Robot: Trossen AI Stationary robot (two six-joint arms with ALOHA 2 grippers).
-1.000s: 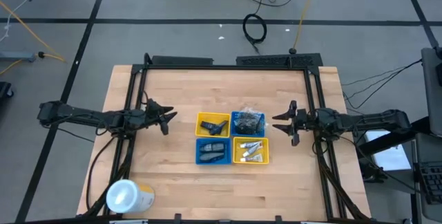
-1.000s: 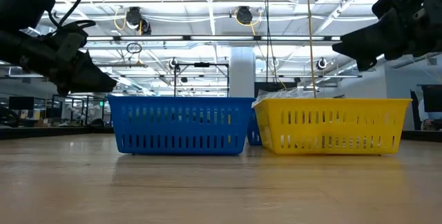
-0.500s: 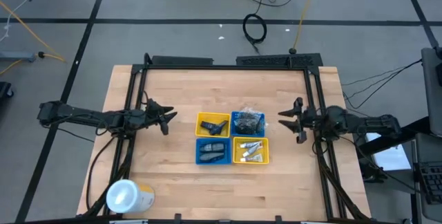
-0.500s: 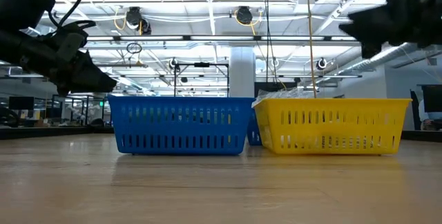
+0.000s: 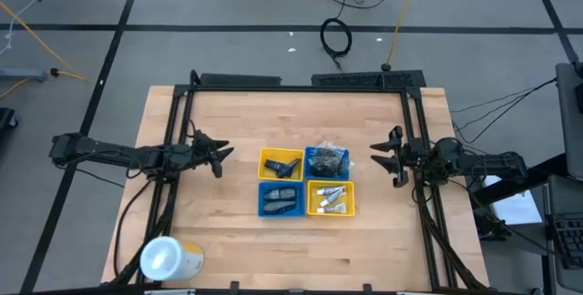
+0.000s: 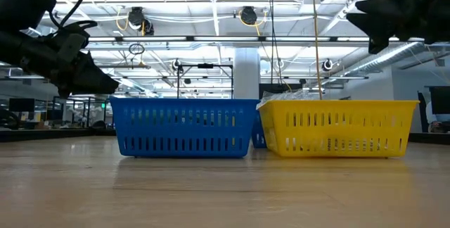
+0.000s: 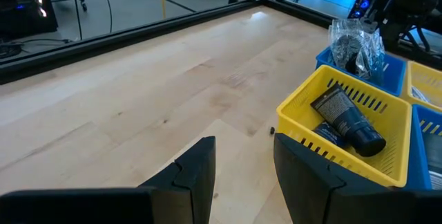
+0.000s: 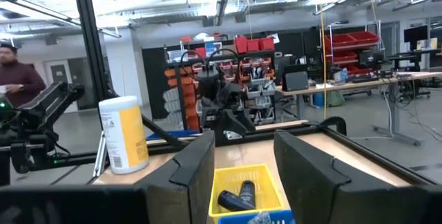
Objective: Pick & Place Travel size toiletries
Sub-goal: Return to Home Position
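Both grippers are held empty with fingers parted: the left gripper (image 5: 221, 159) hovers over the pale wooden table (image 5: 228, 231) between its left edge and the trays, and the right gripper (image 5: 385, 158) hovers just inside the right edge, each pointed inward. This is judged a rest posture, well clear of the load so nothing can be knocked. At the front left corner a large yellow cylinder with a white top (image 5: 168, 259) is stood, apart from everything else. At the table's middle four slotted plastic trays are set touching in a square, apparently so each kind of toiletry is kept separate. In the front row, dark flat pieces (image 5: 281, 200) are seen in the blue front tray (image 6: 183, 129) and little white tubes (image 5: 330, 202) in the yellow front tray (image 6: 337, 129). Behind these, small dark bottles (image 7: 349, 117) lie in the yellow back tray (image 5: 260, 164) and dark grey round pieces in clear wrappers (image 5: 326, 161) are heaped in the blue back tray (image 5: 347, 153). All toiletries thus lie between and below the grippers, touched by neither.
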